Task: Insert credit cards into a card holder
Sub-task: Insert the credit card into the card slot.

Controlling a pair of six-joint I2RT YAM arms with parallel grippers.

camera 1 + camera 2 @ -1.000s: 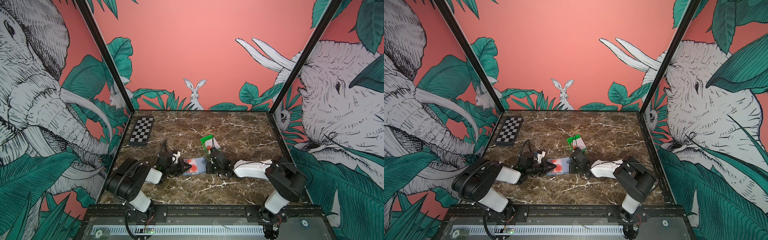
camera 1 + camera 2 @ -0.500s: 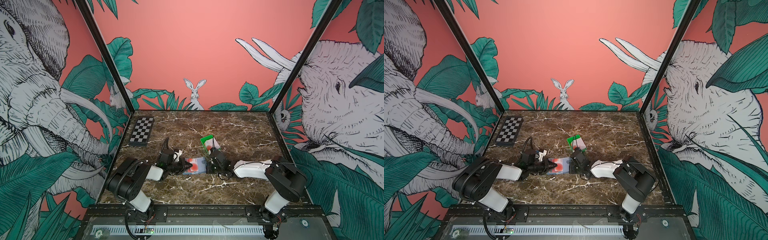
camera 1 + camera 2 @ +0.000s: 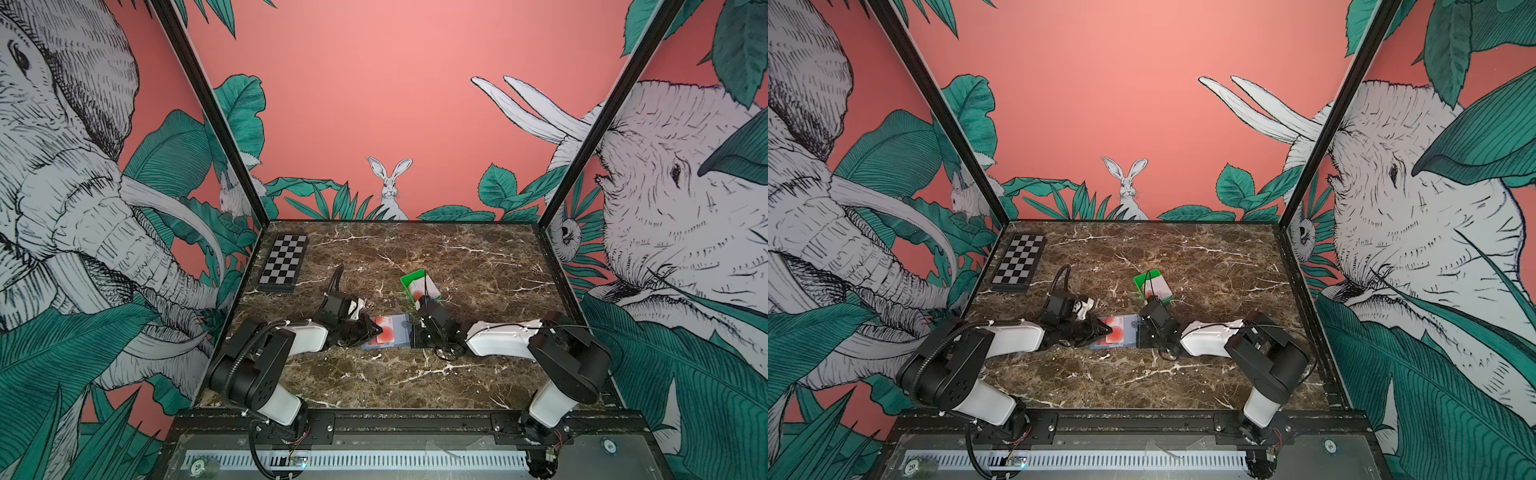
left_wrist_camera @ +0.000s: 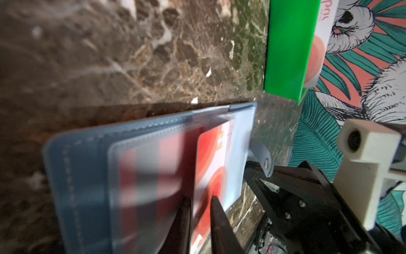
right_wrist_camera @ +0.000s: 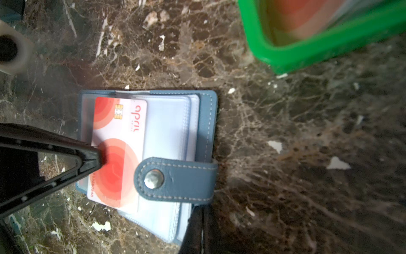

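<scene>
The credit card (image 5: pixel 123 136), pale with red-orange circles, lies face up on the clear sleeves of the open slate-blue card holder (image 5: pixel 206 123). It is slightly skewed, with one corner poking past the holder's edge and the side away from the left arm under the snap tab (image 5: pixel 182 178). How deep it sits in a sleeve cannot be told. The change is at the left gripper (image 4: pixel 200 196): clamped a moment ago, its jaws now stand a little apart about the card's edge, a gap wider than the thin card, so the pinch appears to be letting go. The holder has not shifted on the marble table (image 3: pixel 457 374), between the arms. The right gripper (image 5: pixel 201 220) is closed at the holder's edge by the tab; whether it pinches the cover or only presses it, I cannot tell. This card looks nearly delivered. The other credit cards (image 3: pixel 424 287) wait in the green tray (image 3: pixel 409 277) just behind.
</scene>
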